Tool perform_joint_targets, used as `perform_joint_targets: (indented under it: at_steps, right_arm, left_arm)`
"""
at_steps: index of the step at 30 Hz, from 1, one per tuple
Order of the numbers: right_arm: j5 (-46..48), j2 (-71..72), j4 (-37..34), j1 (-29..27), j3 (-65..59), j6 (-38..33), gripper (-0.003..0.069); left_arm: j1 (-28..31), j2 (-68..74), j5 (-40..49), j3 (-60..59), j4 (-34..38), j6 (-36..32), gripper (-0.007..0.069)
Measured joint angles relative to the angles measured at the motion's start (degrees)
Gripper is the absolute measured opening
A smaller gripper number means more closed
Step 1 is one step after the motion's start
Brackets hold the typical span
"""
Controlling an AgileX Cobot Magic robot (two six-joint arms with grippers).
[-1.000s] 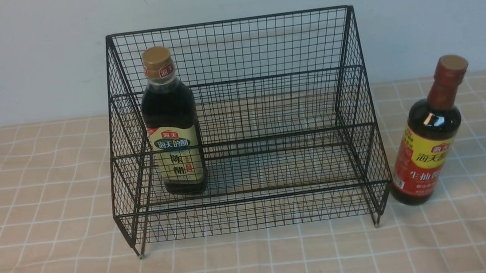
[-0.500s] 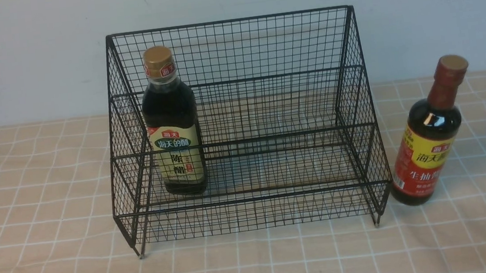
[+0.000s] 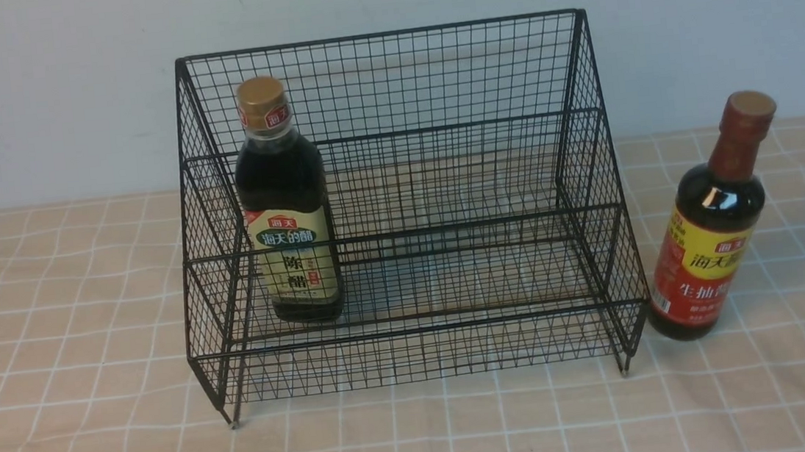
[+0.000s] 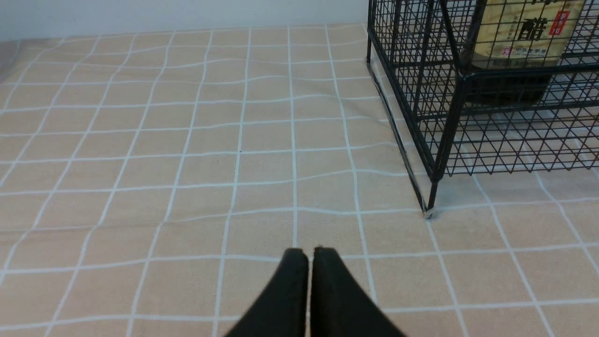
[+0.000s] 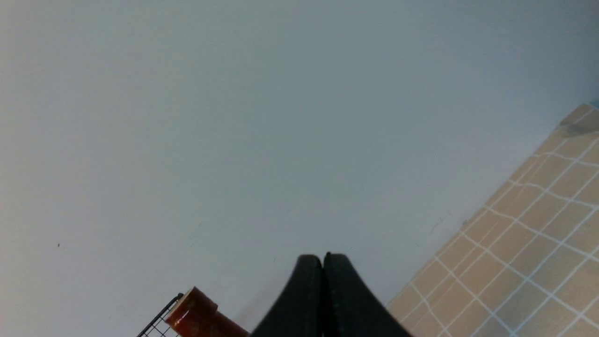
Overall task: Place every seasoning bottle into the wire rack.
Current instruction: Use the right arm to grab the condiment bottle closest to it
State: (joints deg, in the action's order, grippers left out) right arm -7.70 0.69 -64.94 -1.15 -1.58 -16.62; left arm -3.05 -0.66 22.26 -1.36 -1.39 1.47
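The black wire rack (image 3: pixel 393 131) stands mid-table. The squarish gold-capped bottle (image 3: pixel 285 208) with cream-green label stands upright inside it, on the lower tier at its left end; it also shows in the left wrist view (image 4: pixel 519 28). The round red-capped bottle (image 3: pixel 713 226) stands upright on the cloth just outside the rack's right side; its cap shows in the right wrist view (image 5: pixel 192 313). My left gripper (image 4: pixel 310 252) is shut and empty over the cloth, short of the rack's front left foot (image 4: pixel 428 213). My right gripper (image 5: pixel 322 258) is shut and empty, pointing at the wall. Neither arm shows in the front view.
An orange checked cloth (image 3: pixel 97 432) covers the table. A plain pale wall (image 3: pixel 28 92) runs close behind the rack. A rack corner (image 5: pixel 161 320) shows beside the red cap.
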Motion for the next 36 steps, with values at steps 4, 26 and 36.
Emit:
perform_joint_targets:
  at_steps: [4,26,36]
  right_arm:
    - [1.5,0.0,5.0,0.0,3.0,-3.4,-0.0014]
    - [14.9,-36.8,33.9,4.7,29.5,-21.7,-0.0014]
    - [0.9,-50.5,28.8,17.8,30.6,-22.6,0.0041]
  left_arm:
    - [0.0,0.0,0.0,0.0,0.0,0.0,-0.0007]
    - [0.0,0.0,0.0,0.0,0.0,0.0,-0.0007]
    - [0.0,0.0,0.0,0.0,0.0,0.0,-0.0007]
